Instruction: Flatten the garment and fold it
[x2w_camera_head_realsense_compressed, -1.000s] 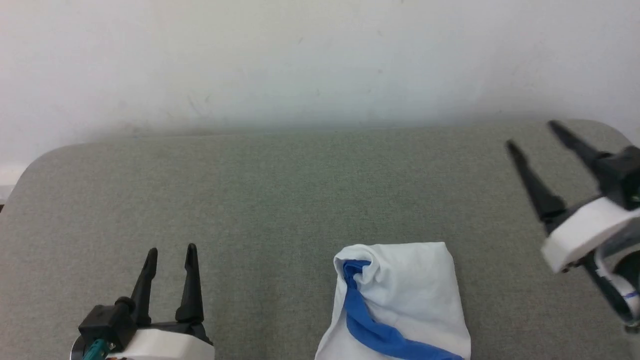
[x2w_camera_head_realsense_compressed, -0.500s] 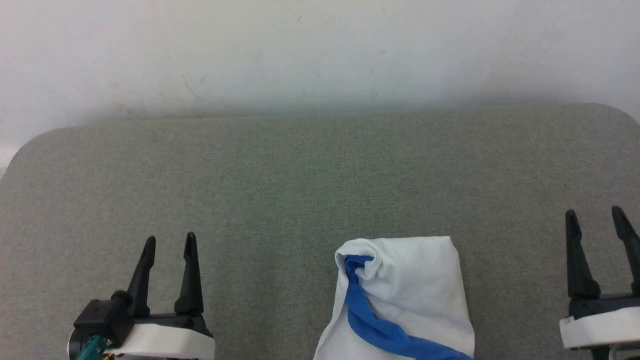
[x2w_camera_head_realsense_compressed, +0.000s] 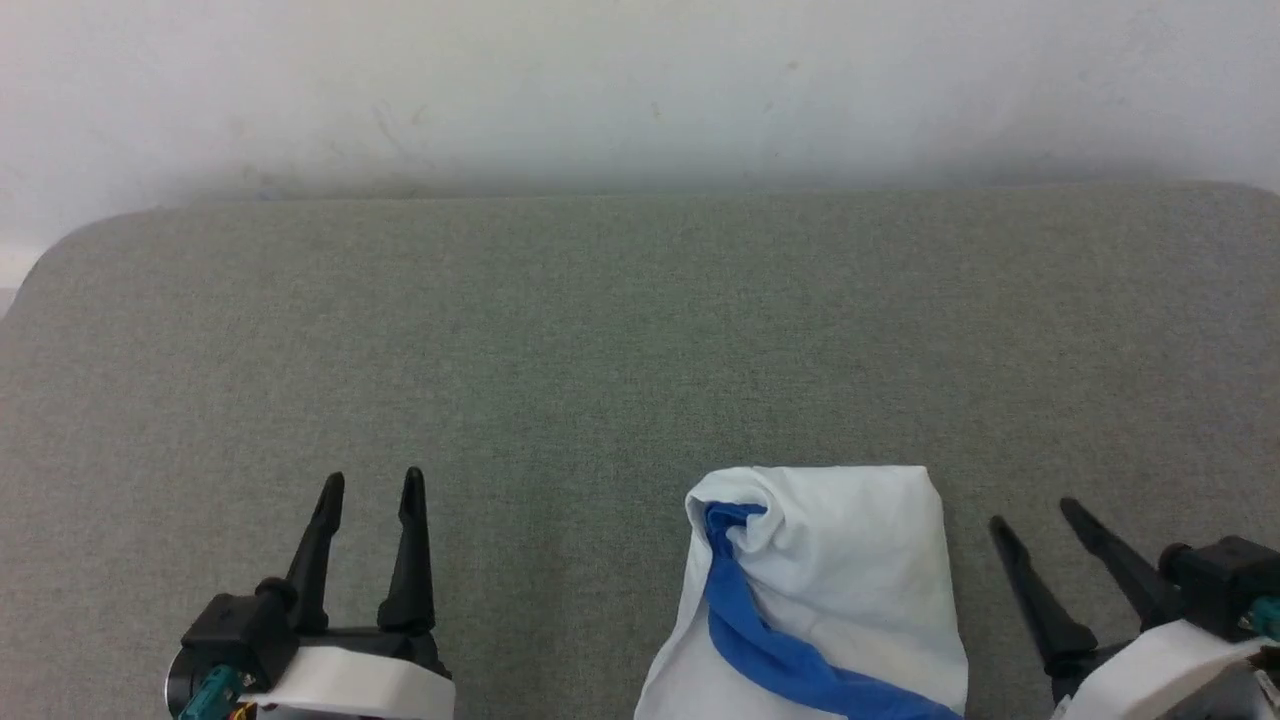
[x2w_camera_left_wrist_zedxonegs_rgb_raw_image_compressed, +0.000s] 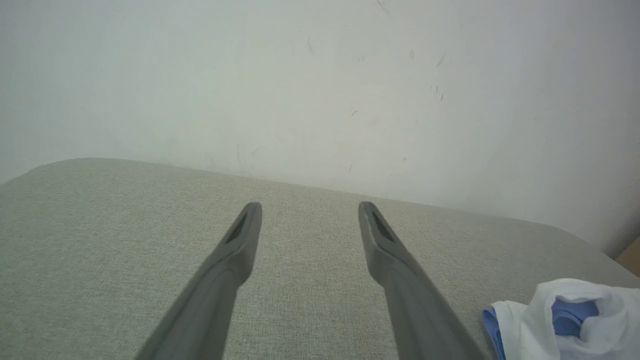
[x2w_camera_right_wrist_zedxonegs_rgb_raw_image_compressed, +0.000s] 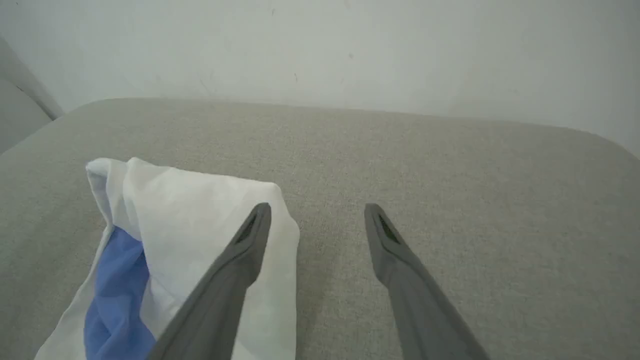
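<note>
The garment (x2w_camera_head_realsense_compressed: 840, 580) lies bunched at the near middle of the grey cushioned surface (x2w_camera_head_realsense_compressed: 600, 330), white cloth with a blue sleeve running diagonally across it. Its lower part runs off the bottom of the head view. My left gripper (x2w_camera_head_realsense_compressed: 368, 483) stands open well to the garment's left, nothing between its fingers. My right gripper (x2w_camera_head_realsense_compressed: 1035, 513) is open just right of the garment, tilted leftward and apart from the cloth. In the right wrist view the garment (x2w_camera_right_wrist_zedxonegs_rgb_raw_image_compressed: 190, 235) sits behind the left fingertip of my right gripper (x2w_camera_right_wrist_zedxonegs_rgb_raw_image_compressed: 317, 207). The left wrist view shows my left gripper (x2w_camera_left_wrist_zedxonegs_rgb_raw_image_compressed: 310, 205) open, garment (x2w_camera_left_wrist_zedxonegs_rgb_raw_image_compressed: 570, 320) at lower right.
A pale wall (x2w_camera_head_realsense_compressed: 640, 90) rises behind the surface's far edge. The surface's rounded far-left corner (x2w_camera_head_realsense_compressed: 60, 250) marks its limit. Bare grey fabric stretches beyond and to the left of the garment.
My right gripper has come down from high at the far right to low beside the garment, still open. The head view has shifted slightly. The left gripper and the garment have held still.
</note>
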